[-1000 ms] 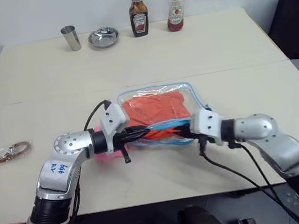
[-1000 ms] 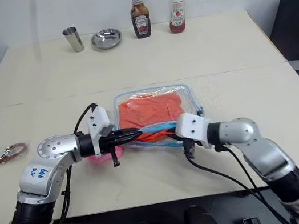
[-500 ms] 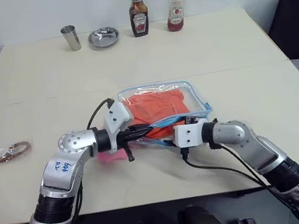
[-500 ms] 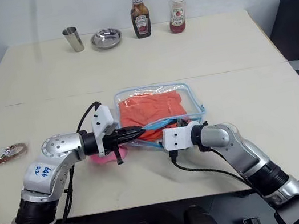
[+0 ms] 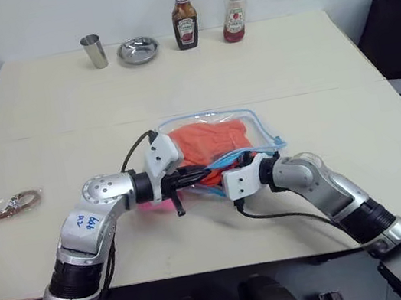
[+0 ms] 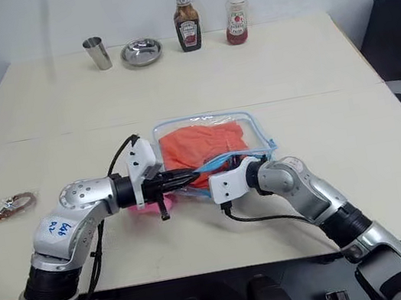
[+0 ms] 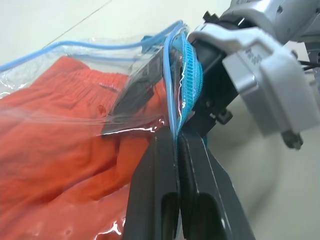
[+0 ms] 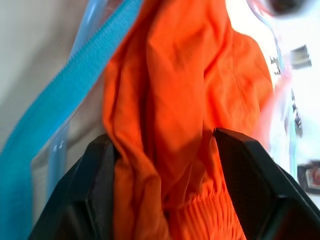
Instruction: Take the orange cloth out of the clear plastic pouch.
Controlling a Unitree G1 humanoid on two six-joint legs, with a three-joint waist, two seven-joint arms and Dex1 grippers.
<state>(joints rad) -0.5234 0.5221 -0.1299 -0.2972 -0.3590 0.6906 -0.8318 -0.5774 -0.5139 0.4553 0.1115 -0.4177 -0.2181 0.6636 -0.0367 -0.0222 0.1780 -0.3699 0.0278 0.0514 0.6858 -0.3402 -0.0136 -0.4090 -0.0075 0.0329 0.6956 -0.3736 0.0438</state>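
Orange cloth (image 5: 211, 142) sits inside clear plastic pouch (image 5: 263, 132), mid-table. Left gripper (image 7: 176, 145), arm reaching level, pinches pouch's blue zip edge. Right gripper (image 8: 162, 145), fingers spread, reaches into pouch mouth w/ cloth between them.

We can see the right gripper's black fingertips (image 5: 228, 167), buried inside the clear blue-trimmed plastic pouch (image 5: 259, 130) among bunched orange cloth (image 8: 180, 110).

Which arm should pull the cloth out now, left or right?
Right. The right gripper is inside the clear plastic pouch with its fingers open around the orange cloth, so it likely only needs to close and draw back. The left gripper is shut on the pouch's blue edge, holding the mouth open.
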